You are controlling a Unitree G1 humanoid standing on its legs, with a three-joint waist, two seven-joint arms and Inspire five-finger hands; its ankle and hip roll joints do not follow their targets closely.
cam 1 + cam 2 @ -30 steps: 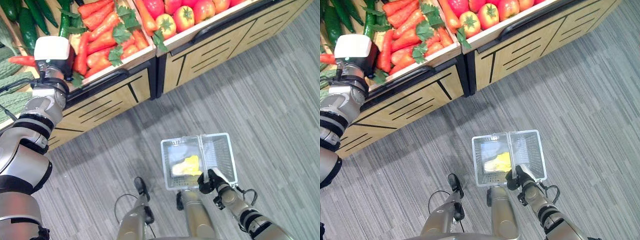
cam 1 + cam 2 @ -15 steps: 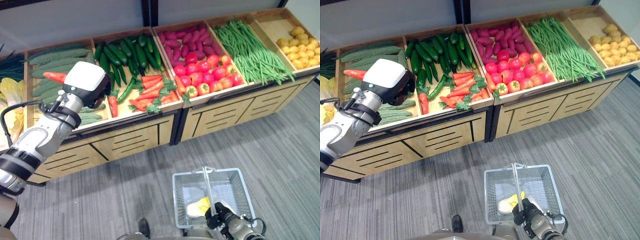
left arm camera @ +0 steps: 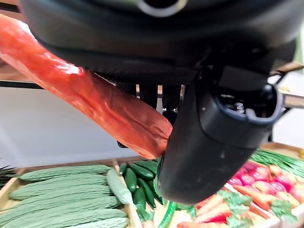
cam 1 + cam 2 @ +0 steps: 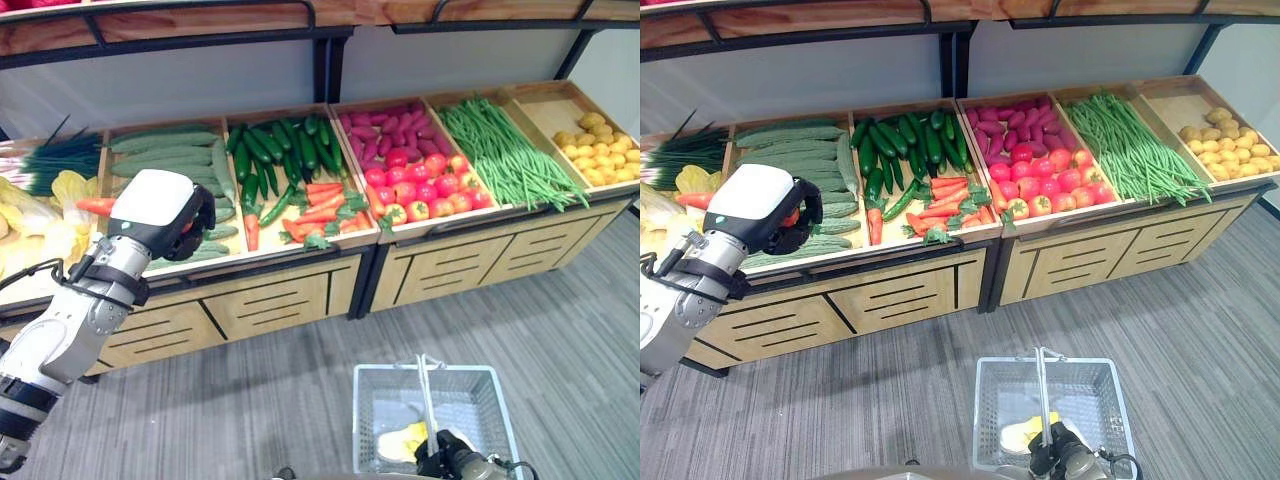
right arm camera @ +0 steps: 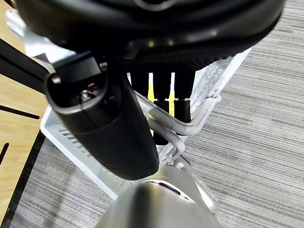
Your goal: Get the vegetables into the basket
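nearest me: plastic basket, handle clenched in my right hand, one yellow item already inside. beyond: my left hand grasping a carrot above the produce stand, not yet delivered. its wrist view shows the grip; the eye views show the basket.

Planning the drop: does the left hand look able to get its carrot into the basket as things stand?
Probably yes: the left hand grips the carrot, and the basket held by the right hand is open-topped, though off to its side.
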